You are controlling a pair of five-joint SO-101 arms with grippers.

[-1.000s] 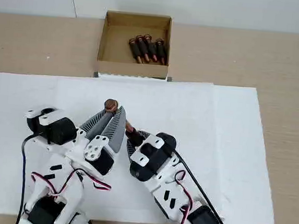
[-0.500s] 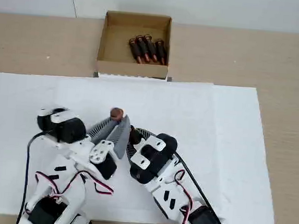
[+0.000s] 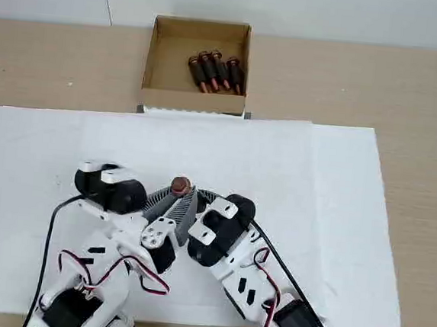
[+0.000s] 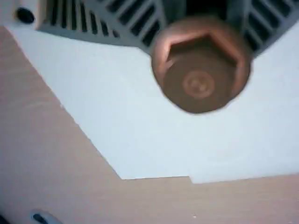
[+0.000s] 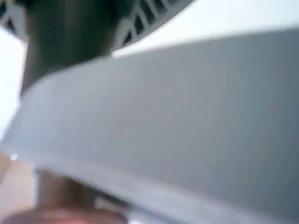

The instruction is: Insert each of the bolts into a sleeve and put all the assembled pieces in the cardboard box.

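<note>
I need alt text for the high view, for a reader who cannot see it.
The left end effector grips a copper-headed bolt over white paper, beside the right arm. Behind, a cardboard box holds four assembled pieces.

Bright, even light from above fills the high view: the white sheet (image 3: pixel 337 204) shows no glare, the arms (image 3: pixel 227 244) throw only faint shadows, and the cardboard box (image 3: pixel 157 59) walls shade its floor slightly. In the left wrist view the bolt head (image 4: pixel 201 65) is close and blurred with a dull sheen; the right wrist view is dimmer, crossed by an out-of-focus grey band (image 5: pixel 187 116).
</note>
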